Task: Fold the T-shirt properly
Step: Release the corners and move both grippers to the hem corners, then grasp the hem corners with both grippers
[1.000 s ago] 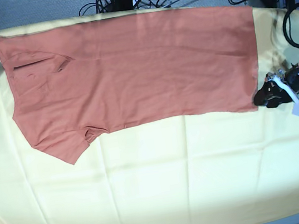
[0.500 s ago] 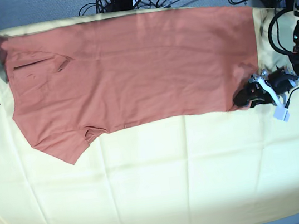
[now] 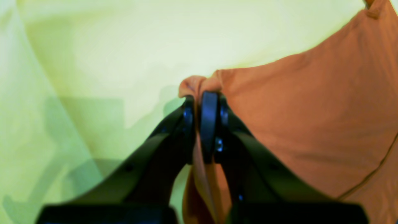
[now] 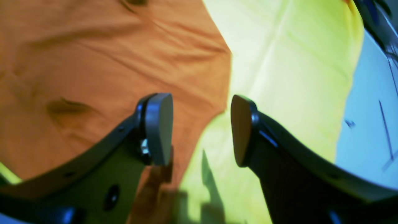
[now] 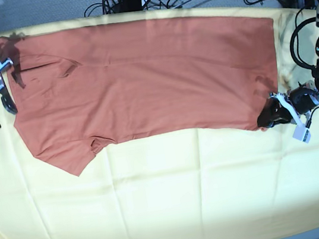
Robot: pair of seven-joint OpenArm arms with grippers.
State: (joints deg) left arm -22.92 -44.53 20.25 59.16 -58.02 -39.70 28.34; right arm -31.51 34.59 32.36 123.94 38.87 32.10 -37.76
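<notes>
I have the left gripper [image 3: 197, 107] pinched tight on the hem corner of the rust-orange cotton T-shirt [image 5: 141, 74], lower right in the base view; I'd lift slowly and keep the cloth taut. Upper left, the right gripper [image 4: 202, 130] hangs apart over the sleeve edge. A second ago the left was still open at that corner of the shirt, which lies flat on the pale yellow cloth [image 5: 160, 203].
</notes>
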